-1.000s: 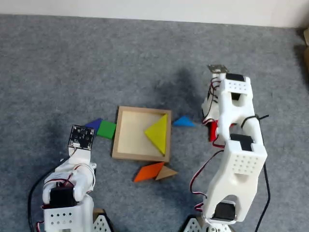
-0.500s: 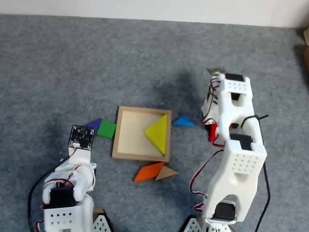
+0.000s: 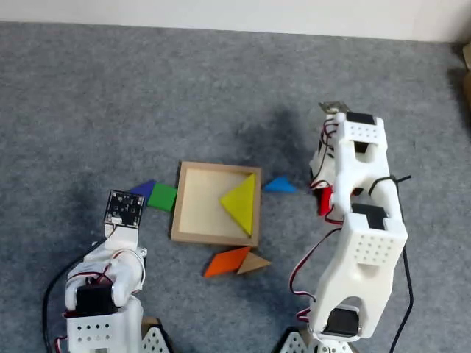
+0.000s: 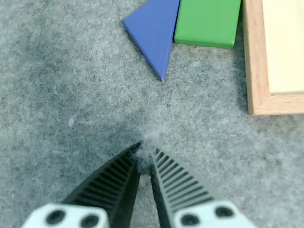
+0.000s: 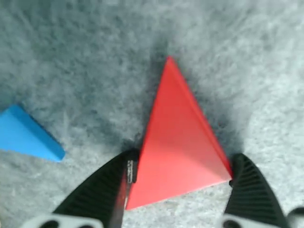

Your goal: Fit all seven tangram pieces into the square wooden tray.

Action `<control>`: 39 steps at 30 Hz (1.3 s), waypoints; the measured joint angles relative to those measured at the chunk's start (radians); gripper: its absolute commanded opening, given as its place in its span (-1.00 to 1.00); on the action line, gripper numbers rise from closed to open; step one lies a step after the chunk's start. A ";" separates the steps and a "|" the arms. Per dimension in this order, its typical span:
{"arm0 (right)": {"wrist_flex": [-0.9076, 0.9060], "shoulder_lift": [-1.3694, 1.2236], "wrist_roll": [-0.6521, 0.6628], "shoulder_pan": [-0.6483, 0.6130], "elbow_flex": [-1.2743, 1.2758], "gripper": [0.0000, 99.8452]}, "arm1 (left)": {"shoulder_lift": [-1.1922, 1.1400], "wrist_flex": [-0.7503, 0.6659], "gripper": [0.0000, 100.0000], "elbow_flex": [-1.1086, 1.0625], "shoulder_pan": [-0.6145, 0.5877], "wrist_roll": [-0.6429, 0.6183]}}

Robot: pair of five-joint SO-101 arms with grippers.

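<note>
The square wooden tray (image 3: 193, 226) lies mid-table with a yellow triangle (image 3: 241, 202) inside against its right wall. To the tray's right, a red triangle (image 5: 178, 142) rests on the carpet. My right gripper (image 5: 179, 185) is shut on it, one finger at each corner of its wide end. A light blue triangle (image 5: 26, 135) lies between the red one and the tray. My left gripper (image 4: 145, 154) is shut on nothing, just short of a dark blue triangle (image 4: 154, 33) and a green square (image 4: 206, 21) that lie against the tray's left rim (image 4: 254, 61).
An orange parallelogram (image 3: 227, 261) and a tan triangle (image 3: 254, 262) lie touching each other just in front of the tray. Grey carpet covers the table. The right arm's white body (image 3: 360, 220) stands over the red triangle (image 3: 322, 200).
The right arm has wobbled slightly and come back to nearly the same place. The pieces, the tray and the left arm are as before.
</note>
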State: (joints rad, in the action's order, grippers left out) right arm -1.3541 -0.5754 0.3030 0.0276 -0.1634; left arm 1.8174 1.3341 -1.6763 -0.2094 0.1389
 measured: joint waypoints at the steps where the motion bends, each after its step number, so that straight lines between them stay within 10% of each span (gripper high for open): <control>1: -0.003 0.000 0.000 0.000 -0.002 -0.55 | 0.000 0.000 -0.99 0.000 0.000 0.000; 24: -0.095 0.336 0.032 -0.173 0.149 -0.55 | 0.000 0.000 -0.99 0.000 0.000 0.000; 39: -0.091 0.436 -0.422 -0.574 0.169 -0.55 | 0.000 0.000 -0.99 0.000 0.000 0.000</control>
State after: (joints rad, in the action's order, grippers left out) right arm -1.4446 -0.1396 -0.1189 -0.5462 0.0054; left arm 1.8174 1.3341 -1.6763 -0.2094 0.1389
